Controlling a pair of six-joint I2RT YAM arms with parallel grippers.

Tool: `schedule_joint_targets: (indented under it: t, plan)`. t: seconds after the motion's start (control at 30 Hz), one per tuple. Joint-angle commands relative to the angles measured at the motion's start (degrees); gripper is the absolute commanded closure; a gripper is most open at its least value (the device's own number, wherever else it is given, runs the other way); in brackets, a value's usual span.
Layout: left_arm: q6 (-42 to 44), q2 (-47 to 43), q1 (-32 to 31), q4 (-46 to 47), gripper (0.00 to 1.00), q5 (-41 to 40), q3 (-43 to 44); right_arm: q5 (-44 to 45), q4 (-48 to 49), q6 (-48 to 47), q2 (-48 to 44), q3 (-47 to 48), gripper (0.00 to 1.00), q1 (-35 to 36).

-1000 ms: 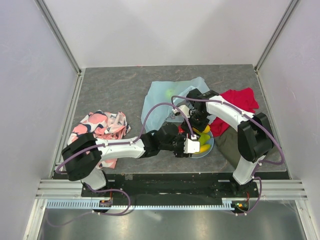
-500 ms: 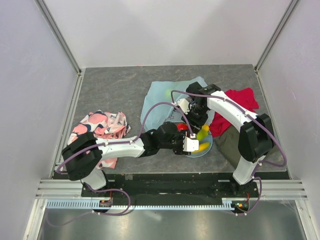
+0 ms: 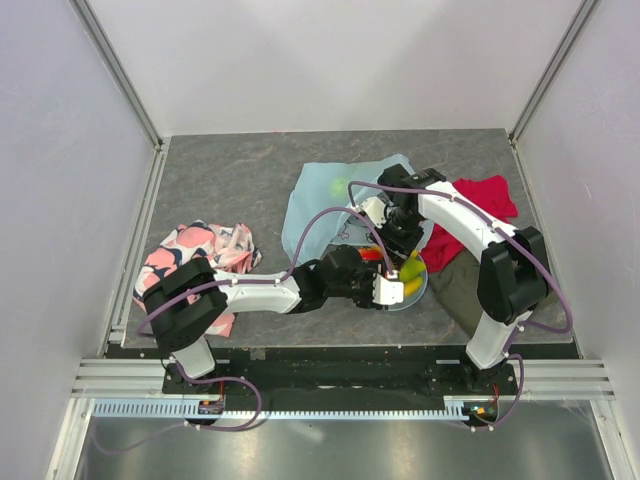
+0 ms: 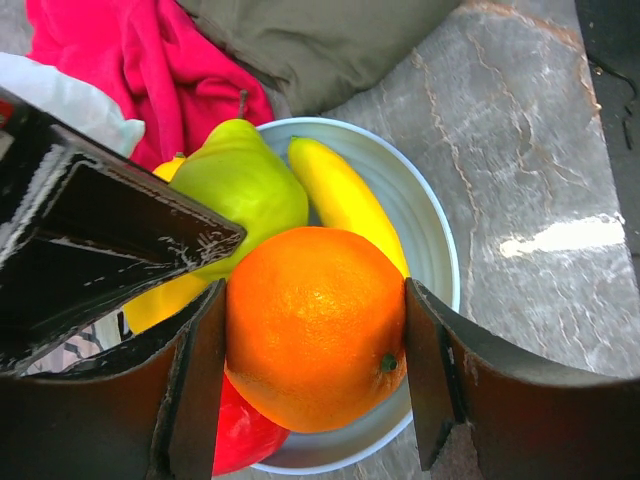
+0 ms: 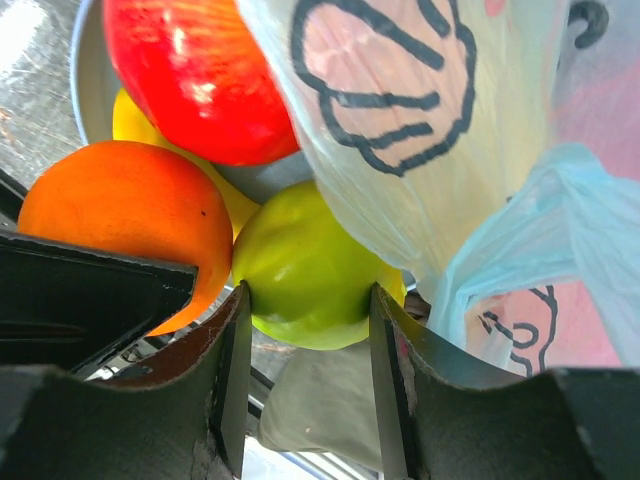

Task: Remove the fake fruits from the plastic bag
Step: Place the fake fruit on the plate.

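My left gripper (image 4: 310, 305) is shut on an orange (image 4: 315, 325) just over the light-blue plate (image 4: 435, 240). The plate holds a yellow banana (image 4: 345, 200) and a red apple (image 4: 240, 440). My right gripper (image 5: 308, 300) is shut on a green pear (image 5: 305, 270) at the plate, touching the orange (image 5: 125, 225). The pale-blue plastic bag (image 3: 325, 205) lies behind the plate with a green fruit (image 3: 335, 186) showing through it. The bag (image 5: 400, 130) hangs close over the right gripper. In the top view both grippers (image 3: 392, 288) (image 3: 405, 255) meet at the plate (image 3: 420, 290).
A red cloth (image 3: 480, 205) lies right of the bag. An olive cloth (image 3: 460, 285) lies right of the plate. A pink patterned cloth (image 3: 200, 255) lies at the left. The two arms cross closely over the plate.
My right gripper rose a little and shifted slightly at the plate with the pear. My left gripper shifted slightly right with the orange.
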Motion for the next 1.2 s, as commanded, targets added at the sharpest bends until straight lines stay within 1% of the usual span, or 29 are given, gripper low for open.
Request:
schedule_joint_targets:
  t: [0.0,0.1,0.27,0.33,0.43,0.5,0.63,0.7,0.8,0.83,0.87,0.9,0.93,0.97,1.17]
  plan:
    - [1.4,1.5,0.8,6.7,0.98,-5.3,2.4,-3.3,-1.6,1.5,-2.6,-1.0,0.69,0.3]
    - [2.0,0.9,0.9,7.8,0.98,-9.6,2.3,-3.7,-1.6,1.9,-2.6,-1.1,0.69,0.0]
    - [3.0,1.5,0.9,8.2,0.98,-13.2,2.4,-3.2,-1.5,2.3,-2.6,-1.1,0.69,-0.4]
    - [2.2,1.7,0.9,9.9,0.98,-14.8,2.5,-3.3,-1.6,2.3,-2.6,-1.2,0.69,-0.6]
    - [2.1,2.5,0.8,9.9,0.98,-14.8,3.0,-3.4,-1.3,2.4,-2.5,-1.8,0.68,-0.5]
    - [2.5,3.2,0.9,8.0,0.98,-12.8,2.9,-3.3,-1.2,2.4,-2.6,-2.0,0.69,-0.5]
    - [1.8,3.8,0.8,2.7,0.98,-11.9,2.7,-3.1,-0.8,2.7,-2.6,-2.3,0.68,-0.8]
    - [0.5,3.4,0.8,1.6,0.98,-11.7,2.4,-3.3,-0.6,2.8,-2.5,-2.1,0.68,-0.9]
    - [-1.2,2.1,0.9,0.2,0.61,-11.6,2.3,-3.6,-0.4,3.0,-2.1,-1.9,0.68,-0.8]
    - [-1.3,1.7,0.9,-0.5,0.43,-11.6,2.3,-3.7,-0.4,3.1,-1.9,-1.8,0.68,-0.9]
    - [-1.7,1.1,0.9,-0.8,0.32,-11.5,2.3,-3.9,-0.4,3.2,-1.9,-1.6,0.68,-0.8]
    - [-1.9,0.2,0.8,-1.0,0.24,-11.6,2.3,-4.0,-0.5,3.3,-1.8,-1.2,0.67,-0.8]
    - [-2.1,-0.5,0.9,-1.3,0.10,-11.6,2.3,-4.1,-0.5,3.4,-1.7,-1.0,0.67,-0.8]
    - [-2.7,-1.3,0.9,-2.3,0.03,-11.4,2.3,-4.3,-0.5,3.5,-1.6,-0.8,0.66,-0.8]
    - [-4.2,-8.1,1.0,-7.6,0.01,-10.5,2.7,-4.7,-0.5,3.9,-1.6,0.2,0.46,-0.8]
